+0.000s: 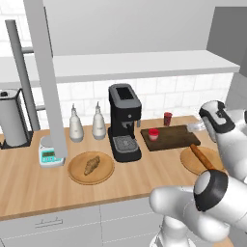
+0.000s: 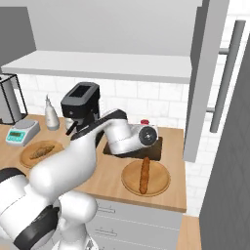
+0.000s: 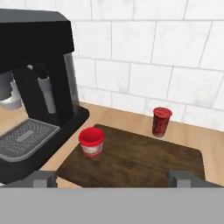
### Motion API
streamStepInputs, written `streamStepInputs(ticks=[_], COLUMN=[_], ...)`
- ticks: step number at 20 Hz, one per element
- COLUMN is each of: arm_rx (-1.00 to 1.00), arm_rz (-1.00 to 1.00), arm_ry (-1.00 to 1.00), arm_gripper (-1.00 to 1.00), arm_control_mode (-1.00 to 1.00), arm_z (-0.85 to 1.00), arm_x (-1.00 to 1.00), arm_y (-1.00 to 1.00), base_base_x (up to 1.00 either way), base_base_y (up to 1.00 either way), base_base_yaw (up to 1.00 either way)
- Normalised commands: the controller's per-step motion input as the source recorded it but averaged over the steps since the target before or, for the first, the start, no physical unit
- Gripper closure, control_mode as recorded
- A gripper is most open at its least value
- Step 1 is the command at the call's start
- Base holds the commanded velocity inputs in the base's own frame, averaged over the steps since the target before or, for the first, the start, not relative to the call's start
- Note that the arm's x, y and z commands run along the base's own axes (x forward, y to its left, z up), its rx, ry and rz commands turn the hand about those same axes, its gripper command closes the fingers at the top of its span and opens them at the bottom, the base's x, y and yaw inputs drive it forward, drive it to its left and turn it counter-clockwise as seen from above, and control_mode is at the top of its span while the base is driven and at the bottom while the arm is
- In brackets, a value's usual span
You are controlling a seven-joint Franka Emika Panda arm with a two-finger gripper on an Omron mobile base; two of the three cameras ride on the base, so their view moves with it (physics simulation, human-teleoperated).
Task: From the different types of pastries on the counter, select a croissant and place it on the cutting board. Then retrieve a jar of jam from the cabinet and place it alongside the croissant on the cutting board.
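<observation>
The bright-red jar of jam (image 3: pixel 91 141) stands upright on the dark-brown cutting board (image 3: pixel 144 162), near its left end, also seen as the jar of jam (image 1: pixel 153 134) on the cutting board (image 1: pixel 173 139). My gripper (image 3: pixel 113 178) hovers just off the board's near edge, open, with nothing between its fingers. The croissant (image 1: pixel 91 164) lies on a round light-wood plate (image 1: pixel 77 176) left of the coffee machine, far from the gripper. The baguette-like stick (image 1: pixel 202 157) lies on a second plate to the right. The cabinet shelf (image 1: pixel 144 65) runs above the counter (image 1: pixel 29 185).
A black coffee machine (image 1: pixel 124 120) stands directly left of the board. A darker red cylinder (image 3: pixel 161 122) stands on the counter behind the board. Two white bottles (image 1: pixel 76 125), a small scale (image 1: pixel 48 155) and a paper-towel holder (image 1: pixel 12 120) sit farther left. The open grey cabinet door (image 1: pixel 46 72) hangs down there.
</observation>
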Motion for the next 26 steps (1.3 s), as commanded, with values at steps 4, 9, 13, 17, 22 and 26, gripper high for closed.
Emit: streamStepInputs(ticks=[4, 9, 13, 17, 22, 26], arm_rx=[-0.09, -0.11, -0.06, -0.07, 0.00, 0.00], arm_rz=[-0.03, -0.01, 0.00, -0.02, 0.00, -0.01], arm_ry=[0.51, 0.39, 0.40, 0.35, 0.02, 0.15], arm_gripper=[-1.00, -1.00, -1.00, -1.00, -1.00, -1.00], arm_control_mode=[-1.00, -1.00, -1.00, -1.00, -1.00, -1.00], arm_z=[0.55, 0.19, -0.04, 0.00, -0.17, -0.12], arm_x=[-0.31, -0.34, -0.39, -0.42, -0.15, -0.30], arm_y=[-0.11, -0.08, 0.00, -0.04, -0.30, -0.28], base_base_x=[0.00, 0.00, 0.00, 0.00, 0.00, 0.00], base_base_y=[0.00, 0.00, 0.00, 0.00, 0.00, 0.00], base_base_yaw=[0.00, 0.00, 0.00, 0.00, 0.00, 0.00])
